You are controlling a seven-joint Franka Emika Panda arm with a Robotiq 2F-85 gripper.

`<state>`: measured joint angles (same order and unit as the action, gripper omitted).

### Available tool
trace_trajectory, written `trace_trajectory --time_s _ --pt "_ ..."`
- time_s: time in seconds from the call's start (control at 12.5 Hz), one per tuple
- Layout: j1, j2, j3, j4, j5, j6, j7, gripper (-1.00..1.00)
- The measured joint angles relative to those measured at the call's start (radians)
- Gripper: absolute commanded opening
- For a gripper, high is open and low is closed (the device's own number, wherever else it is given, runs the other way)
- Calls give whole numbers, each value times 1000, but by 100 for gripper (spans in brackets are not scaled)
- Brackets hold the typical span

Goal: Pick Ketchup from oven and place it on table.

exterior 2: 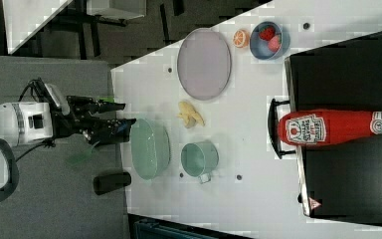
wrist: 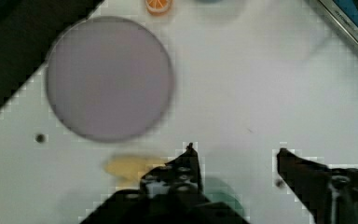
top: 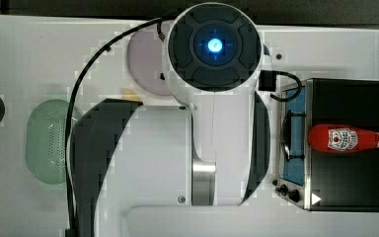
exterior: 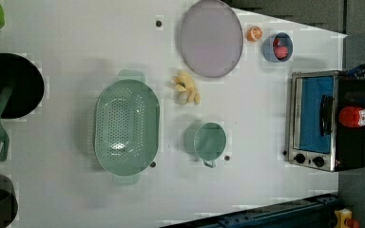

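The Ketchup (top: 343, 138), a red bottle with a white label and white cap, lies on its side on the oven's black top (top: 345, 187); it also shows in the left view (exterior: 356, 117) and the right view (exterior 2: 328, 128). The oven (exterior: 313, 95) (exterior 2: 348, 69) stands at the table's edge with its blue glass door closed. My gripper (exterior 2: 129, 113) hangs high above the table (exterior 2: 248, 144), well away from the oven. In the wrist view my gripper (wrist: 236, 149) is open with nothing between its fingers, over the white table (wrist: 242, 84) beside the plate.
On the table are a grey-lilac plate (exterior: 211, 38), a green colander (exterior: 126, 126), a green mug (exterior: 209, 141), a yellow peeled fruit (exterior: 186, 88), an orange slice (exterior: 254, 33) and a blue bowl of red fruits (exterior: 277, 47). A black pan with a spatula (exterior: 9, 85) sits at the left view's left.
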<state>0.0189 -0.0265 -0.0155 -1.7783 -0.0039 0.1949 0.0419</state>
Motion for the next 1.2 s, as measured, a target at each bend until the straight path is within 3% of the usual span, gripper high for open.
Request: trace_trajectory --time_s 0.24,0.72,0.96,1.2 --pt "-21 -224 -24 -158 1 -216 1 99" --pt "-54 -332 -106 -35 -28 -136 -2 100" --pt "-60 -263 -232 -43 -35 -83 -1 100" --pt "-87 -102 -368 -50 -42 21 -1 100"
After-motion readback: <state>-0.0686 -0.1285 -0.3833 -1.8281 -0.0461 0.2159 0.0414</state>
